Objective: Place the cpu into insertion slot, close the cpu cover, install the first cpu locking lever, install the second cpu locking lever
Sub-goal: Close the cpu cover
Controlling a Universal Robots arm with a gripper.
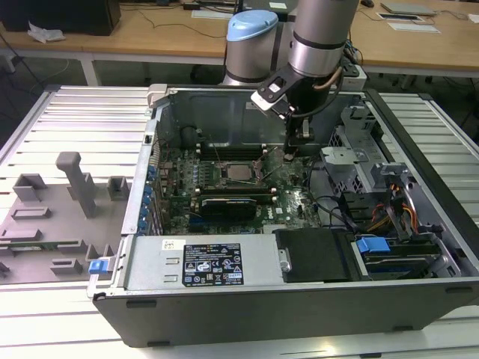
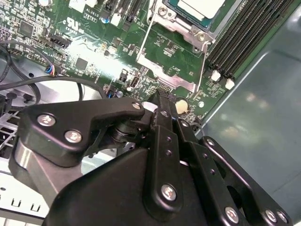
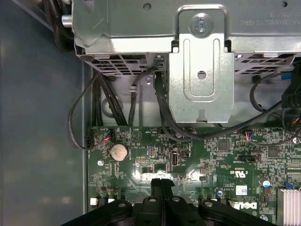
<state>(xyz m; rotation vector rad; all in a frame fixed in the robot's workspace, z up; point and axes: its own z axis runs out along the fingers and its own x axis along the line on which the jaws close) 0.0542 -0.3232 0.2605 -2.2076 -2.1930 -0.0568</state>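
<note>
Open computer case (image 1: 299, 299) sits on the slatted counter (image 1: 75, 112), with grey fixtures (image 1: 75, 187) near the counter's edge at the exterior view's left. Motherboard (image 1: 179, 187) lies flat on the case floor. The slot (image 1: 223, 173) sits mid-board, nearer the case's far wall. The cpu (image 1: 239, 172) is seated in the slot, silver top up; it is also seen in the second wrist view (image 2: 200, 5). The cover (image 2: 176, 81) is not closed. It lies swung back off the slot, and green board shows through its cut-out centre. Two thin wire levers (image 2: 204, 61) run along the sides of the open cover, unlatched. The end effector (image 1: 301, 138) hangs above the board just beside the slot, toward the exterior view's right and close to the far wall. Its fingertips (image 3: 161, 181) are pressed together with nothing between them, as both wrist views show (image 2: 162, 101). They sit just past the free edge of the cover; contact with it cannot be confirmed. A coin cell (image 3: 118, 151) lies on the board near the fingertips. Memory slots (image 2: 244, 37) run beside the slot. Black cables (image 3: 108, 103) lead from the board up under a metal drive cage (image 3: 202, 61).
</note>
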